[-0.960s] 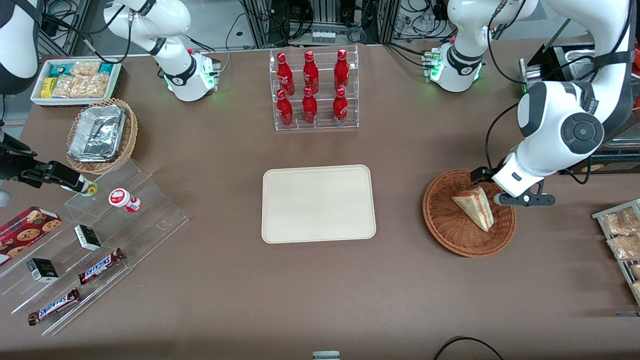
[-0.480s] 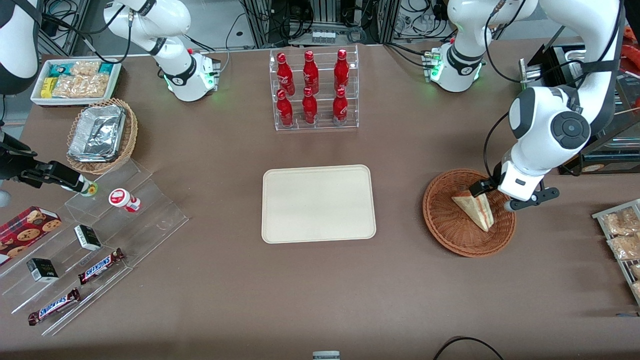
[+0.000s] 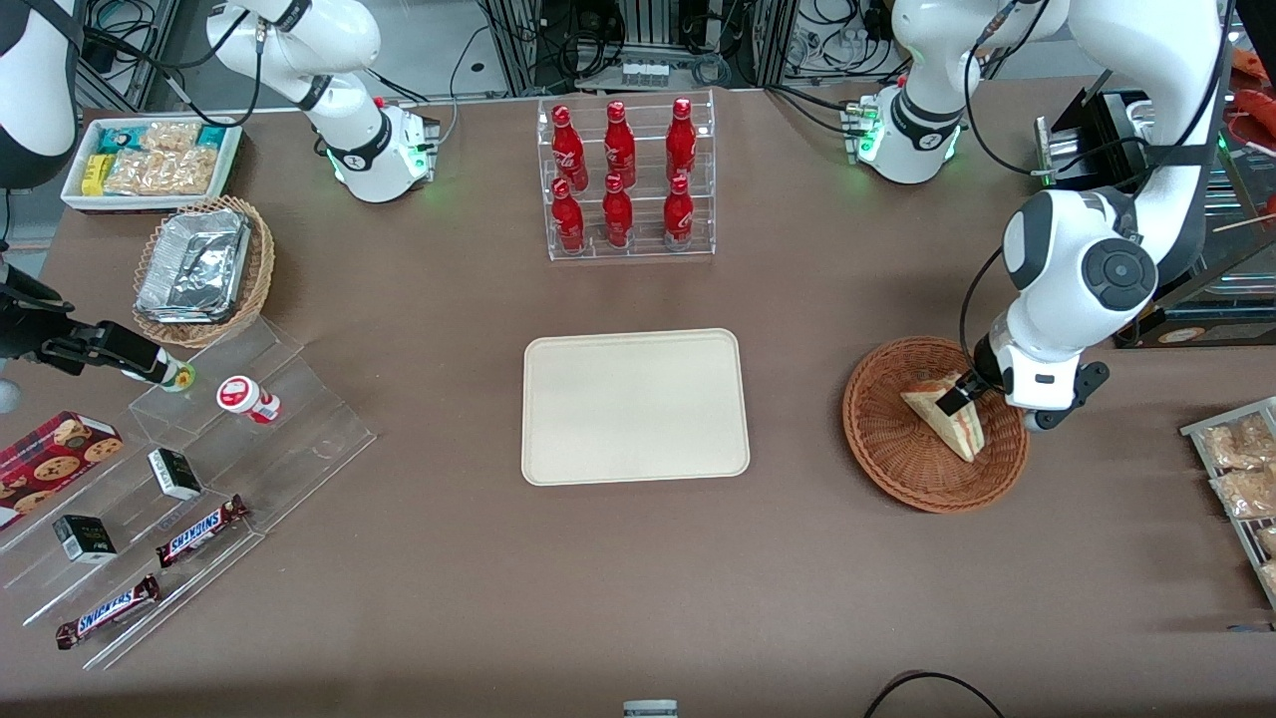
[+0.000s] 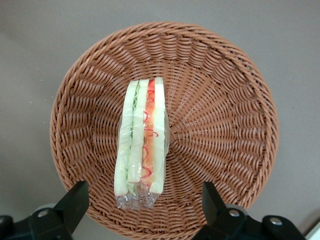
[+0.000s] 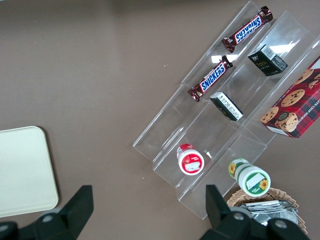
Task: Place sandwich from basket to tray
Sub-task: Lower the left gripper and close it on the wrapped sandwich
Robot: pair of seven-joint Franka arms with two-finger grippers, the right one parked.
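I see bare brown bench [image 3: 797, 419] between the cream rectangular tray [image 3: 635, 407] and the reddish-brown wicker basket [image 4: 235, 100], where my gripper [image 4: 142, 207] hovers, jaws spread wide, above the plastic-wrapped triangular sandwich [image 4: 141, 140], touching nothing.

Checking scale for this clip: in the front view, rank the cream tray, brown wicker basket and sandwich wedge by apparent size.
1. Cream rectangular tray.
2. Reddish-brown wicker basket.
3. Triangular sandwich wedge, lying in that basket.

The open gripper hangs over the sandwich.
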